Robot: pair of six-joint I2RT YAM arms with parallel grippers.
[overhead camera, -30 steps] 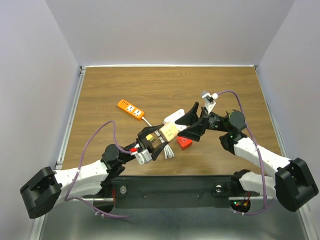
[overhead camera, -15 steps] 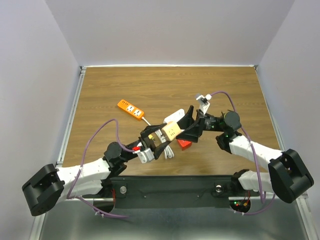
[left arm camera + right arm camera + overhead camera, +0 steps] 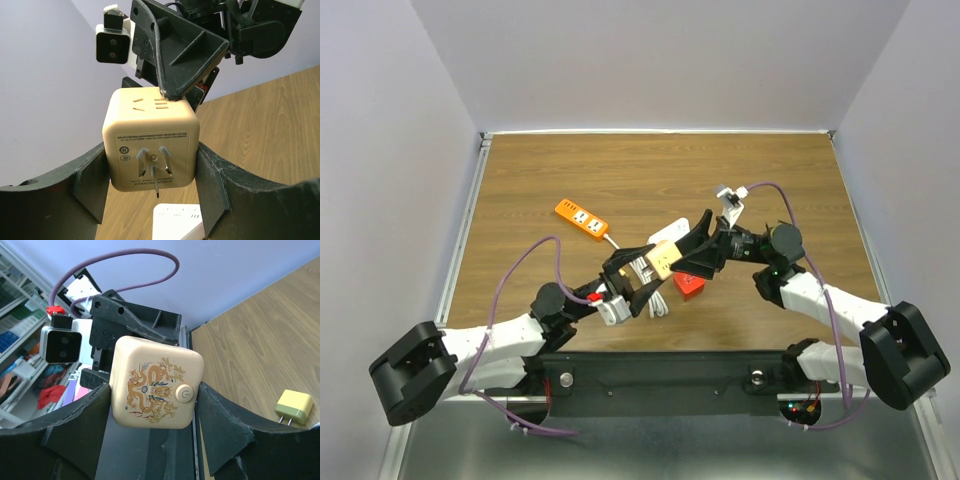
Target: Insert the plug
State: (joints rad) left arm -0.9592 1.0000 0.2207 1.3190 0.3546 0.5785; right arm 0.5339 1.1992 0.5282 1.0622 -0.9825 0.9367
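Note:
The plug (image 3: 663, 262) is a beige cube held in the air over the middle of the table. My left gripper (image 3: 152, 167) is shut on its two sides, and the prongs (image 3: 155, 167) face the left wrist camera. In the right wrist view the cube's dragon-printed face (image 3: 156, 387) with a round button sits between my right gripper's (image 3: 155, 407) fingers, which press on both flanks. One right finger (image 3: 185, 55) lies against the cube's top edge. A white power strip (image 3: 178, 221) lies on the table below the cube.
An orange power strip (image 3: 582, 219) lies on the wood to the left of the arms. A small red block (image 3: 689, 286) sits under the right gripper. A yellow-green charger (image 3: 294, 406) lies on the table. White cable coils near the left arm (image 3: 658, 303).
The right gripper moved in towards the cube from the right and closed its wide-open fingers onto it. The left gripper kept its hold and barely shifted.

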